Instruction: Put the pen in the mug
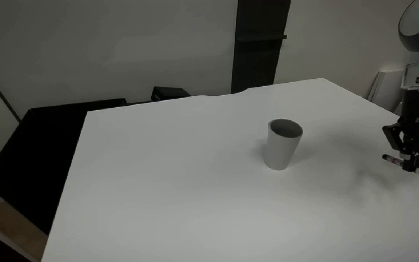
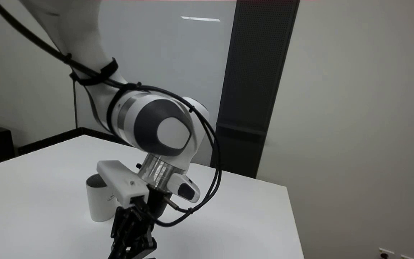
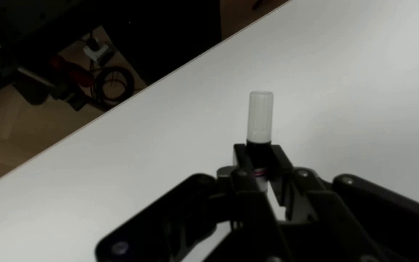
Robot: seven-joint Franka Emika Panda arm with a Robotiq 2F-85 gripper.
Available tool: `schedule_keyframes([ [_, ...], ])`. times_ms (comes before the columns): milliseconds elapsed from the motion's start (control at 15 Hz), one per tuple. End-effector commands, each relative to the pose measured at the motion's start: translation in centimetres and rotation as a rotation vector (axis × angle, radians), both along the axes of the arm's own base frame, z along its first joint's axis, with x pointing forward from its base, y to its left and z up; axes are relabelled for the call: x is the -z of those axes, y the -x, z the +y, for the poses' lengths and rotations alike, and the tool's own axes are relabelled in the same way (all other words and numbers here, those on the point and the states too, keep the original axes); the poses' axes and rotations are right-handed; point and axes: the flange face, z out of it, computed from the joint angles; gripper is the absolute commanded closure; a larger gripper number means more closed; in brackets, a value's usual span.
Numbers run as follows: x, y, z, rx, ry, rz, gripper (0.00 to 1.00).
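The mug [image 1: 282, 151], a light-grey cup with a darker inside, stands upright on the white table in both exterior views. In an exterior view the mug [image 2: 100, 201] is partly covered by the arm's wrist. My gripper [image 1: 415, 162] is shut on the pen [image 1: 393, 160] and holds it roughly level, apart from the mug, above the table at the right edge of that view. In the wrist view the pen's whitish end [image 3: 260, 116] sticks out beyond the fingertips [image 3: 262, 156], with a black band and reddish rings between them. The fingertips are cut off in an exterior view.
The white table [image 1: 158, 182] has its edge across the upper left of the wrist view, with cables [image 3: 113, 85] on the floor beyond. A black unit [image 1: 38, 156] stands beside the table. The arm [image 2: 156, 126] and its black cable loop hang over the table.
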Motion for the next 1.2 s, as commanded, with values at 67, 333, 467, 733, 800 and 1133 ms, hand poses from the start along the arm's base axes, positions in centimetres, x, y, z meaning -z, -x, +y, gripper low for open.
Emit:
schedule_keyframes([
  [67,-2.8,-2.4,-1.2,0.154,-0.152,0.127,0.93],
  [333,-3.0,-3.4,-1.8,0.268,-0.298,0.180,0.93],
  [467,-3.0,-4.1,-1.7,0.302,-0.341,0.200,0.93],
  [733,-3.5,-6.4,-0.9,0.354,-0.391,0.225,0.93],
  [800,-3.7,-7.1,-0.6,0.361,-0.397,0.226,0.93],
  [1133,-5.6,-10.7,1.3,0.380,-0.430,0.227,0.93],
])
